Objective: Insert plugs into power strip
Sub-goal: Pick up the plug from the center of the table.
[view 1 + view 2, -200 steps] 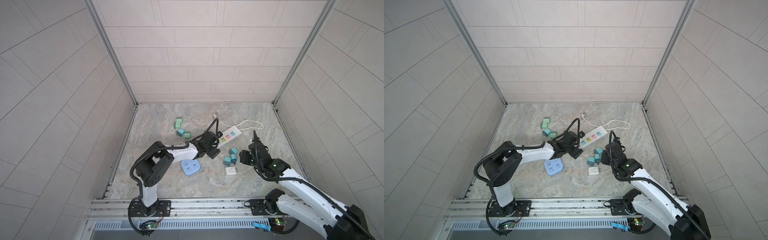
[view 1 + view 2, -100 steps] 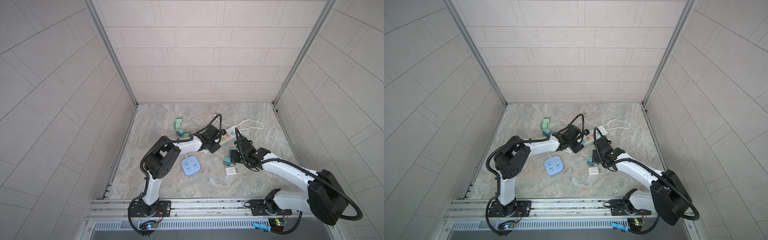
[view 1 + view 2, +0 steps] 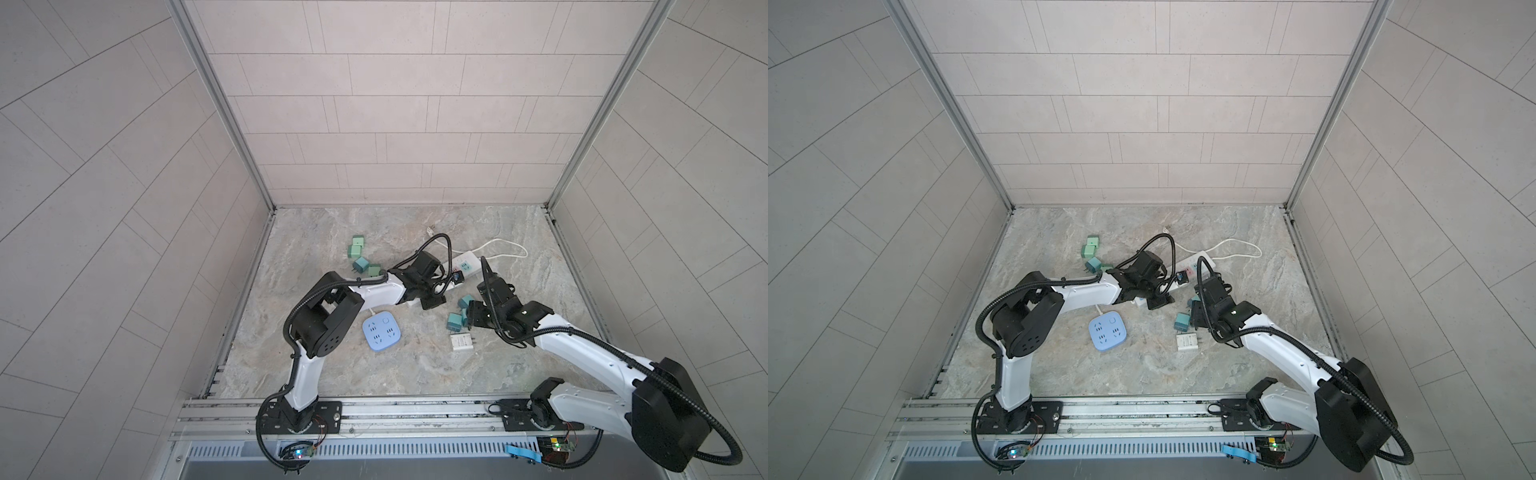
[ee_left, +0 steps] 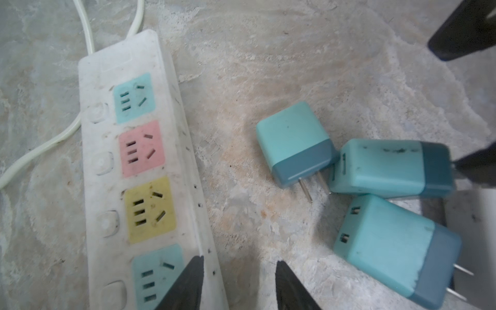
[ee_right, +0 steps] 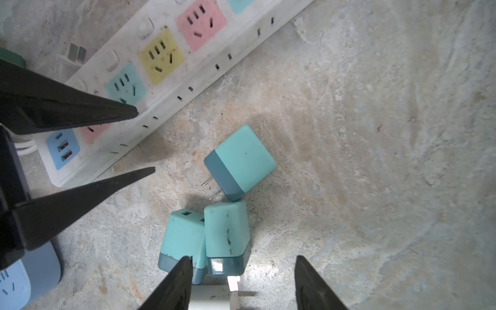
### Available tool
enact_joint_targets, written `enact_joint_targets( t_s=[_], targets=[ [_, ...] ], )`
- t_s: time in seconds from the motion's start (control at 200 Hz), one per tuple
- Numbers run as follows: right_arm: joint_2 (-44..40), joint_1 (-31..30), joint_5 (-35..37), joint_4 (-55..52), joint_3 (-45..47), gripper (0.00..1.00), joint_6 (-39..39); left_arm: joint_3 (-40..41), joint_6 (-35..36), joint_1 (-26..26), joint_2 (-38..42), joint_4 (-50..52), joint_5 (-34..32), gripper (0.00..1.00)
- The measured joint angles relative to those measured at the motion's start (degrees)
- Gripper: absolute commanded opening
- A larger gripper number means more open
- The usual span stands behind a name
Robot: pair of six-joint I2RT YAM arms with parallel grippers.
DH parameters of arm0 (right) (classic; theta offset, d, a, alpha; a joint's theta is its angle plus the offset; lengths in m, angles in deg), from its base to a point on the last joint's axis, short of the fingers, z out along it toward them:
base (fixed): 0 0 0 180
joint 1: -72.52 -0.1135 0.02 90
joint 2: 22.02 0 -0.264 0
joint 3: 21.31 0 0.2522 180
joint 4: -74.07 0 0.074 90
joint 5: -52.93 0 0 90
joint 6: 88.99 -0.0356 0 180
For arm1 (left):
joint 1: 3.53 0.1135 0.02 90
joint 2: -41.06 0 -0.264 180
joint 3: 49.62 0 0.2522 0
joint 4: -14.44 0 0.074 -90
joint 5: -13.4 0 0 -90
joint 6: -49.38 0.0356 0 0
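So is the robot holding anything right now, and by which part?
Nothing is held. The left tool stands open at the power strip's edge, and the right tool stands open over the teal plugs, pinching none.

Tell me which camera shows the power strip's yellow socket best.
The left wrist view: the yellow socket sits close, whole and sharp, every slot clear. The right wrist view shows it whole but smaller and skewed. In both top views the power strip is tiny, its sockets indistinct.

Both top views look down over my grey marbled tabletop (image 3: 415, 374); my close wrist cameras share the white plastic power strip (image 4: 145, 171) and teal blocky plugs (image 5: 226, 230).
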Motion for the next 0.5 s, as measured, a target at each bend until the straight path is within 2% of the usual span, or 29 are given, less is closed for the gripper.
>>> enact_joint_targets(
  t_s=[0.045, 0.13, 0.2, 0.27, 0.365, 0.5],
  targets=[
    [-0.4, 0.0, 0.0, 0.0, 0.0, 0.65, 0.1, 0.3, -0.8, 0.0, 0.3, -1.1, -0.9, 0.68],
    [-0.6, 0.0, -0.1, 0.0, 0.0, 0.65, 0.2, 3.0, -3.7, 0.0, 3.0, -4.5, -3.4, 0.75],
    [0.2, 0.0, -0.2, -0.2, -0.3, 0.64, 0.5, 7.6, -6.7, 0.4, 8.2, -8.5, -5.9, 0.83],
    [2.4, -0.3, -0.1, -1.2, -1.8, 0.61, 1.1, 13.3, -10.9, 1.2, 15.3, -13.5, -9.2, 0.98],
    [6.0, -1.5, 0.5, -1.9, -4.4, 0.56, 1.7, 19.6, -18.4, 3.1, 25.4, -18.9, -13.6, 0.99],
    [10.5, -2.3, 0.9, -2.1, -6.3, 0.51, 2.0, 23.3, -30.2, 7.6, 35.8, -20.4, -14.6, 0.99]
  ],
)
